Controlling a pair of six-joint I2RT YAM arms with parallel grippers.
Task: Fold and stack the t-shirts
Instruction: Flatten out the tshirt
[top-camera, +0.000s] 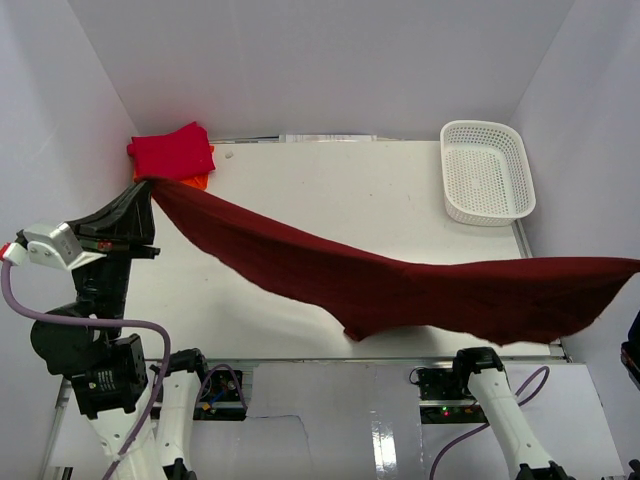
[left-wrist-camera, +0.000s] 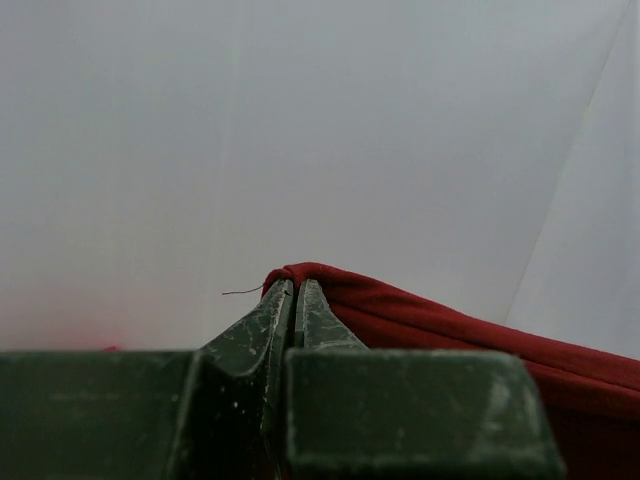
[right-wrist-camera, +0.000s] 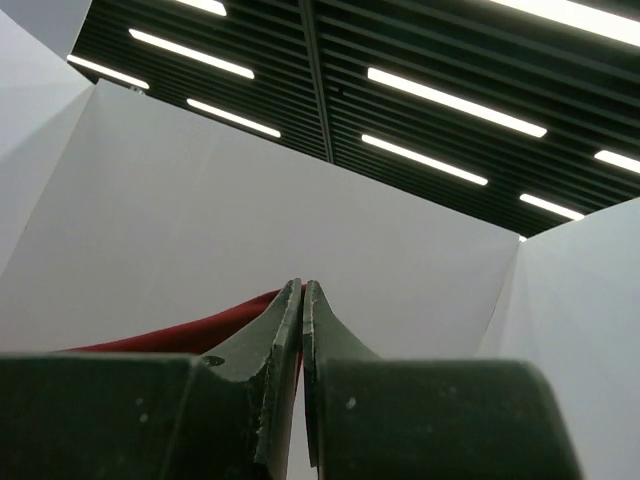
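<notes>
From above, the maroon t-shirt (top-camera: 420, 285) hangs stretched across the table (top-camera: 330, 190), running from the left gripper (top-camera: 152, 188) near the back left corner to the right edge of the view. Its middle sags and a low corner droops near the table's front edge; whether that corner touches the surface cannot be told. At the back left corner the crimson t-shirt (top-camera: 170, 150) lies folded on top of the orange t-shirt (top-camera: 197, 182), of which only a strip shows. A white mesh basket (top-camera: 487, 172) stands at the back right, well apart from all three shirts.

From the left wrist, the two dark fingers are pressed together, pinching a bunched edge of the maroon cloth at their tips. The cloth trails off to the lower right, and a loose thread (left-wrist-camera: 240, 292) sticks out to the left of the pinch.

From the right wrist, the right gripper (right-wrist-camera: 302, 290) points upward toward bright ceiling lights (right-wrist-camera: 450, 100). Its fingers are likewise squeezed together on maroon cloth, which falls away to the left below the tips.
</notes>
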